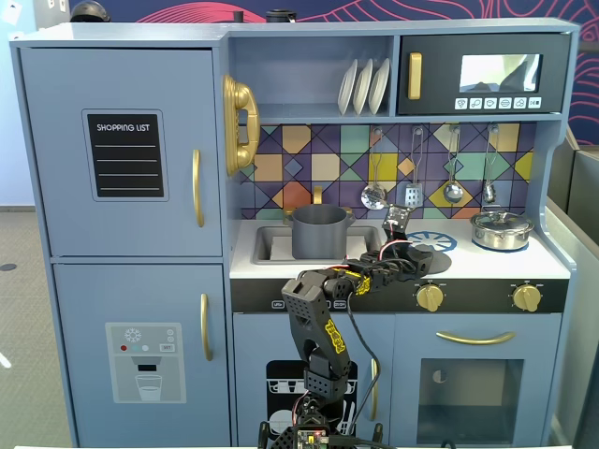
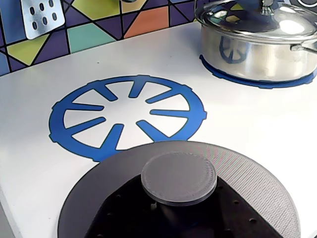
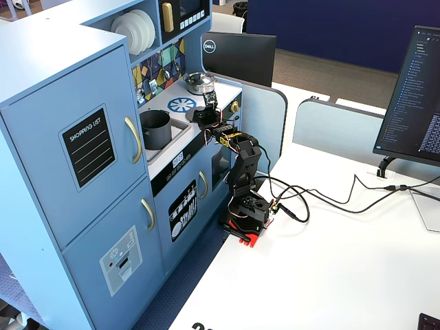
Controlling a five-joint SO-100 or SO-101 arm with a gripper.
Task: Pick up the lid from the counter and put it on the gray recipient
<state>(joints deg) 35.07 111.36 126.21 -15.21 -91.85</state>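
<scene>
Lid (image 2: 237,183) lies flat on the white bench (image 2: 257,124), nearest the wrist camera; matte, ridged, likely light and stiff; raised central knob (image 2: 178,177) looks the best hold; hand (image 1: 418,254) over it, cannot tell if clenched; gray recipient (image 1: 319,231) beyond, in the sink; readable: "SHOPPING LIST" (image 1: 124,127), "DELL" (image 3: 209,47).
</scene>
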